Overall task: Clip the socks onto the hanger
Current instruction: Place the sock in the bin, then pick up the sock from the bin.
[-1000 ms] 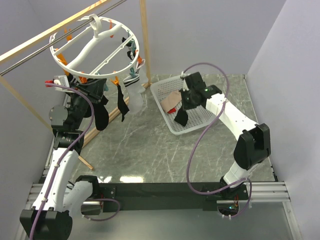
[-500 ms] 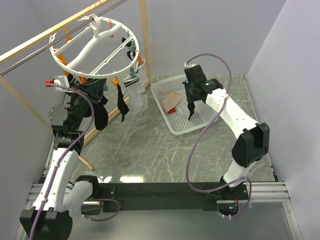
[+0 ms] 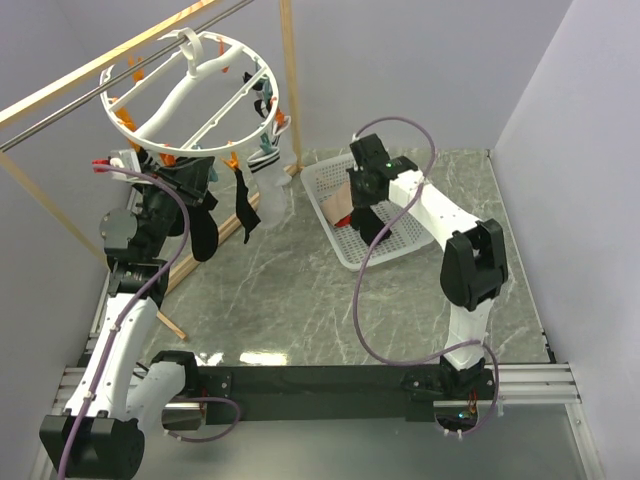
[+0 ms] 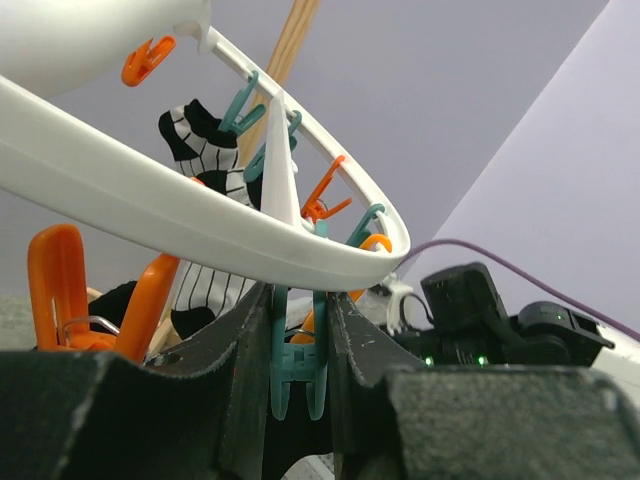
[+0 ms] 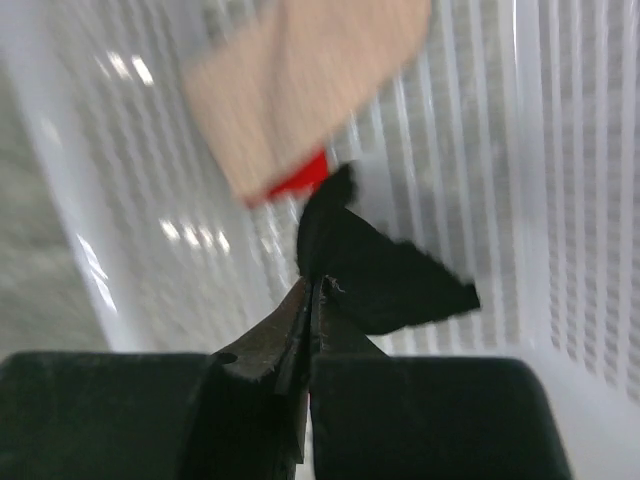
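Observation:
The white ring hanger [image 3: 190,85] hangs from a rail at the upper left, with orange and teal clips around it. Two black socks [image 3: 243,205] and a pale striped one [image 3: 268,180] hang from it. My left gripper [image 3: 185,182] is under the near rim. Its jaws are shut on a teal clip [image 4: 297,360] below the ring [image 4: 200,225]. My right gripper [image 3: 368,212] is over the white basket, shut on a black sock [image 5: 375,275] that dangles from its tips [image 5: 315,290].
The white mesh basket [image 3: 345,258] stands at the back middle of the marble table and holds a beige and red cloth [image 5: 300,90]. Wooden frame poles [image 3: 290,70] and a metal rail stand around the hanger. An orange clip [image 4: 60,290] hangs next to my left fingers.
My right arm has shifted a little and come slightly lower over the basket with the black sock, its elbow folding in. My left arm has not moved.

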